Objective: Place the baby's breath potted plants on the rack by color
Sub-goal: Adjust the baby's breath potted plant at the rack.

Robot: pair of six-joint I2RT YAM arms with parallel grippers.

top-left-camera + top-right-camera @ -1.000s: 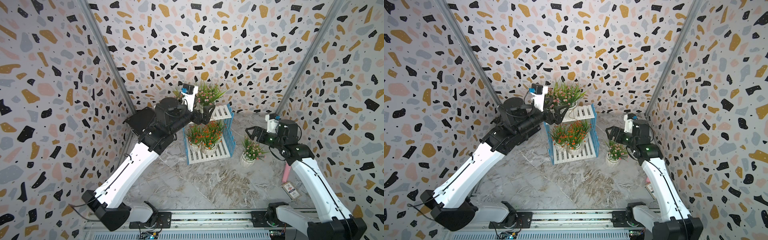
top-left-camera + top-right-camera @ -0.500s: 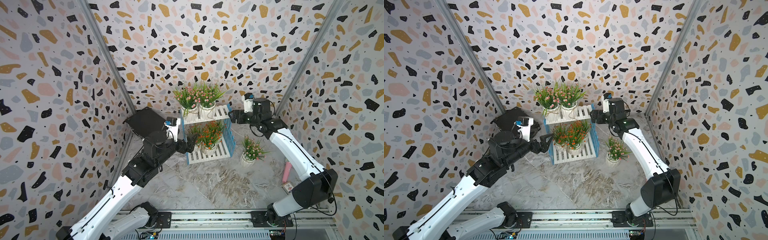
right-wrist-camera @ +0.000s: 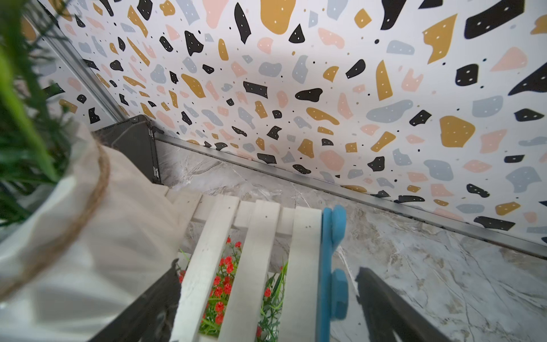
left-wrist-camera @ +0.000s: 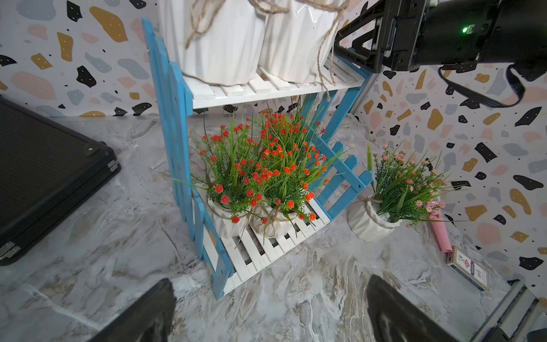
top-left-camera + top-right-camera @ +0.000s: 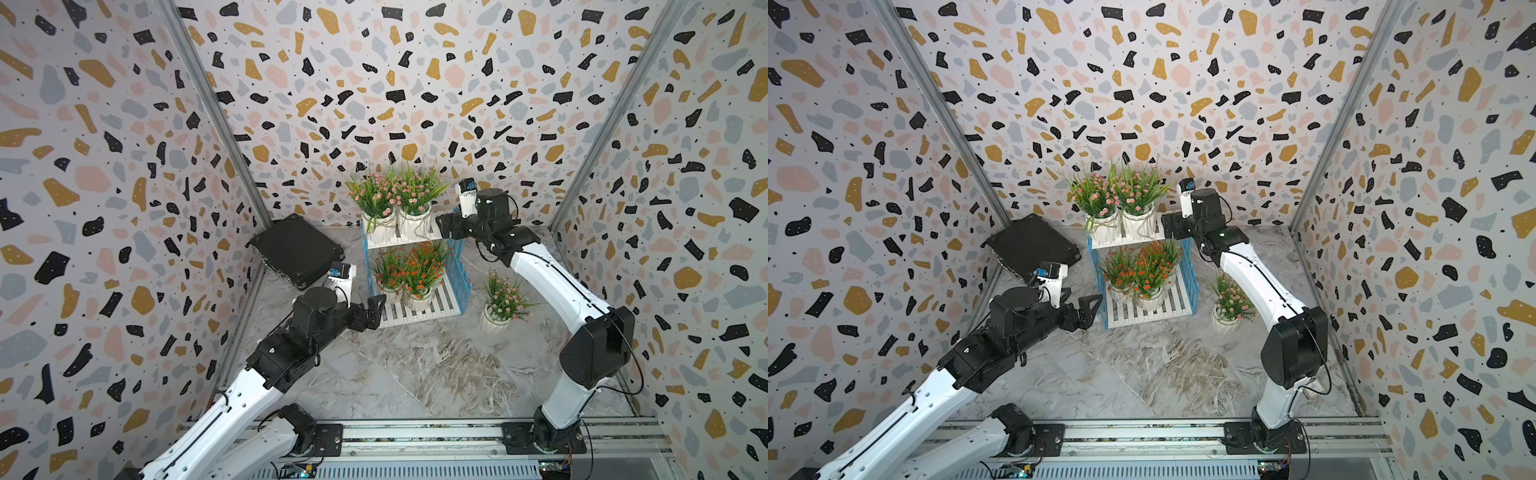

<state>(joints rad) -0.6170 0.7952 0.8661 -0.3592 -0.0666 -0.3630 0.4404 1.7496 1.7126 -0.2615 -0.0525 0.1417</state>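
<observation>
Pink plants [image 5: 1100, 199] atop rack [image 5: 1167, 309], orange-red plants [image 5: 1144, 270] below, lone pink plant [image 5: 1231, 299] beside

rack [image 4: 174, 118] of painted wood, pots [image 4: 219, 50] ribbed with rough twine [image 3: 99, 189], case [image 4: 44, 165] matt black.

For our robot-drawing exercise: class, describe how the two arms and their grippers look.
The left arm and right arm have white tubular links joined by bulky black joints, with thin black cables looping outside. Each wrist carries a small white camera with a blue face. The left gripper and right gripper are black, two angular fingers each.
</observation>
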